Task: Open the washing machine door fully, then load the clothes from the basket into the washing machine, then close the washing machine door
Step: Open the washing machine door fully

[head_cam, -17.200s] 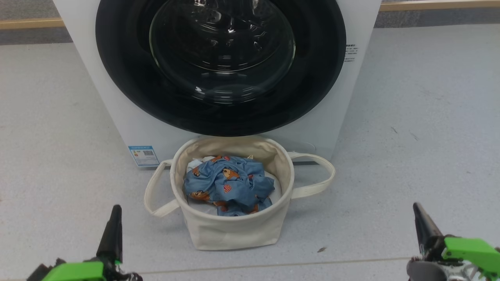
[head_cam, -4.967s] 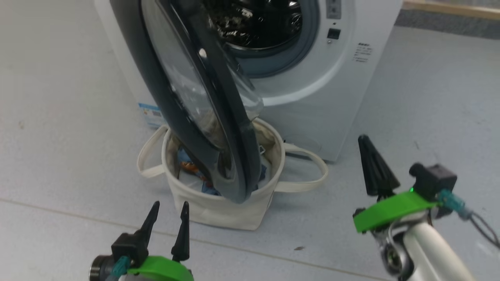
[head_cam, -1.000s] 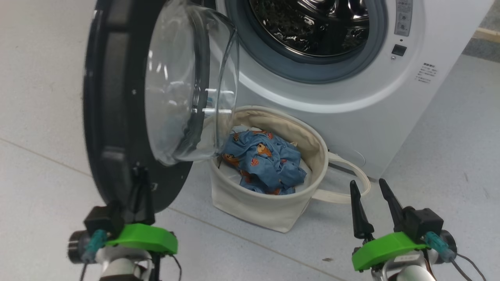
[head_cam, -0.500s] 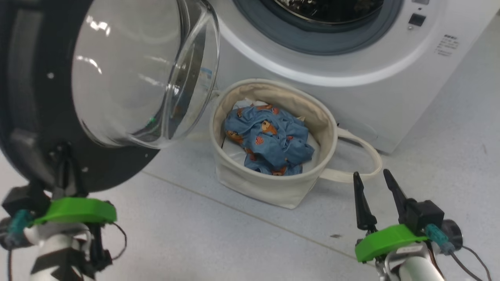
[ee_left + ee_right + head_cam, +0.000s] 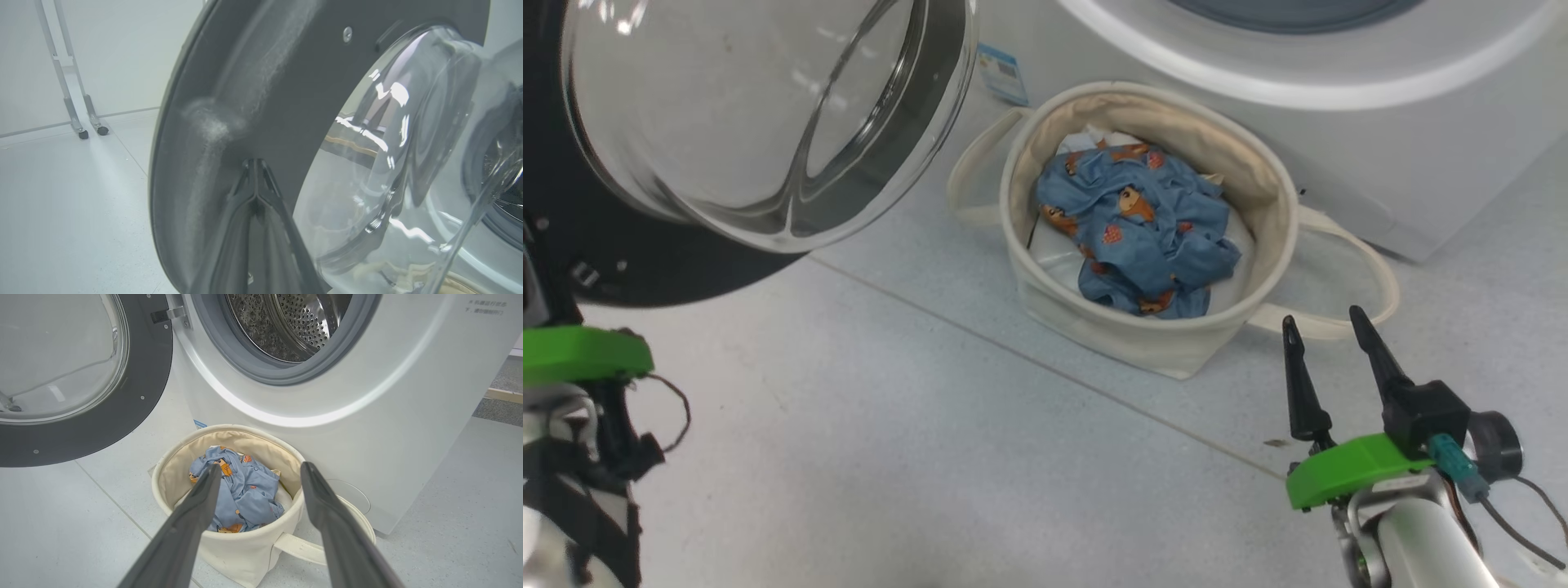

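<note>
The basket (image 5: 1143, 347) holds the clothes (image 5: 1152, 237), bunched inside. Just behind the basket stands the washing machine (image 5: 1339, 139); the washing machine door (image 5: 686, 273) hangs open to the basket's left. Your left jaws are pressed together, tips at that door's dark inner rim. Your right jaws stand apart and empty, near the basket's front side.

There is 1 washing machine (image 5: 367, 416) with 1 steel drum (image 5: 294, 322) and 1 round door (image 5: 135, 396), 1 blue label sticker (image 5: 999, 72), 1 cream basket (image 5: 1152, 343) with 2 loop handles (image 5: 302, 548) holding 1 crumpled heap of blue bear-print clothes (image 5: 1152, 237), plus 2 grippers, the left gripper (image 5: 255, 163) and the right gripper (image 5: 1323, 317), each with 2 dark fingers (image 5: 327, 514).
</note>
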Motion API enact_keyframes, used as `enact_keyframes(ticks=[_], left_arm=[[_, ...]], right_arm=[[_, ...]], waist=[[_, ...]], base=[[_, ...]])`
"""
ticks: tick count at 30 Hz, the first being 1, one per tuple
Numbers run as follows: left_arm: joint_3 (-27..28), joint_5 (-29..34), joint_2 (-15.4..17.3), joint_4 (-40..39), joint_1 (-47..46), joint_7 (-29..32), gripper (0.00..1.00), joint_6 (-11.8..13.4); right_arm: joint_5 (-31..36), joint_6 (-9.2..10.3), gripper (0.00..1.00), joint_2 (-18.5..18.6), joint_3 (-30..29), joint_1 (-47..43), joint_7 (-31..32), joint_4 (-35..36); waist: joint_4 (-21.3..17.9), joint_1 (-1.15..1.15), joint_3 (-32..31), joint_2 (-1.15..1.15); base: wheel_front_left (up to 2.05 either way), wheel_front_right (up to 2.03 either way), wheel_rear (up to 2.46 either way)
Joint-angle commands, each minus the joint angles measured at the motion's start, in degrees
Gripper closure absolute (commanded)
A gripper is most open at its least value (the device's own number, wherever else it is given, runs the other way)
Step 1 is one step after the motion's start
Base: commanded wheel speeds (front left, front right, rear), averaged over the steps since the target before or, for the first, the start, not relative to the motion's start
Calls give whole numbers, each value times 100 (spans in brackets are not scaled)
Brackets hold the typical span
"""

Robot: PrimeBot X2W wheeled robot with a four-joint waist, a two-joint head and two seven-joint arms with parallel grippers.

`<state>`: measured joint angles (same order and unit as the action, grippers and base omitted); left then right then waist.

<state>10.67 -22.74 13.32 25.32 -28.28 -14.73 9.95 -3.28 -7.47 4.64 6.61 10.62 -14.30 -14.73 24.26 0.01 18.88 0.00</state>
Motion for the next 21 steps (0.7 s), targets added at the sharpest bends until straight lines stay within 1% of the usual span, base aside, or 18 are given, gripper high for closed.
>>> enact_keyframes(ticks=[1, 8, 11, 16, 21], left_arm=[[330, -61, 387, -17, -289, -27, 100, -32], [543, -134, 671, 694, -853, -27, 100, -126], [613, -91, 671, 743, -947, -27, 100, -177], [574, 191, 490, 505, -739, -27, 100, -259], [355, 524, 141, 106, -248, -27, 100, -352]], right_arm=[[73, -2, 0, 54, 139, 124, -70, 188], [122, -2, 0, 244, 98, 183, -70, 253], [122, -2, 0, 270, 96, 178, -70, 245], [69, -2, 0, 159, 128, 175, -70, 186], [-38, -2, 0, -21, 150, 159, -70, 128]], waist=[[142, -1, 187, 0], [267, -1, 452, 0], [276, -1, 449, 0], [201, -1, 216, 0], [37, -1, -224, 0]], base=[[0, 0, 0], [0, 0, 0], [0, 0, 0], [0, 0, 0], [0, 0, 0]])
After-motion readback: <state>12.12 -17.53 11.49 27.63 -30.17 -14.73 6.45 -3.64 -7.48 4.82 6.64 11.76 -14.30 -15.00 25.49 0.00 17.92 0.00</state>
